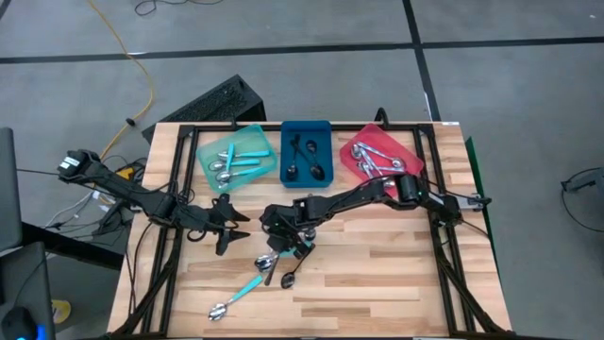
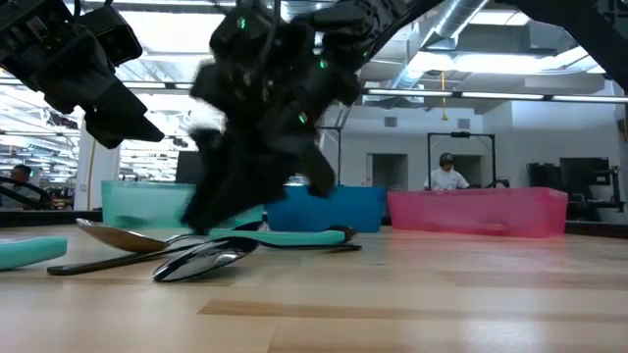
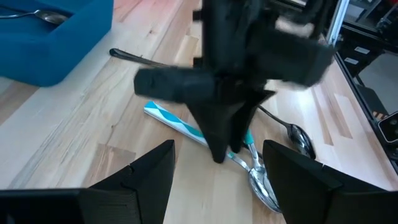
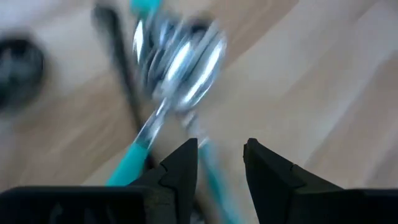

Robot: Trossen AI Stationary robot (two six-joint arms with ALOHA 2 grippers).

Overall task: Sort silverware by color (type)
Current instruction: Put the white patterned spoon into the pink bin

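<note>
Several spoons lie in a loose cluster (image 1: 274, 264) on the wooden table near its front middle. They are teal-handled (image 3: 180, 124), silver (image 3: 300, 140) and black (image 3: 130, 56). One more teal-handled spoon (image 1: 236, 297) lies nearer the front edge. My right gripper (image 1: 288, 244) points down over the cluster. In the right wrist view it (image 4: 221, 158) is narrowly open, with a blurred teal handle (image 4: 214, 180) in the gap and stacked spoon bowls (image 4: 183, 59) just ahead. My left gripper (image 1: 229, 225) is partly open and empty to the left of the cluster; it also shows in the left wrist view (image 3: 221, 186). My right gripper comes from above, pointing down, with its fingers (image 4: 183, 165) on either side of a teal spoon handle lying on the table. I cannot tell whether they touch it, because the view is blurred.
Three trays stand side by side at the table's far edge. The teal tray (image 1: 209, 156) holds teal-handled spoons, the blue tray (image 1: 286, 151) holds black spoons, and the red tray (image 1: 415, 151) holds silver spoons. Bare wood lies at the front right (image 1: 396, 283).
</note>
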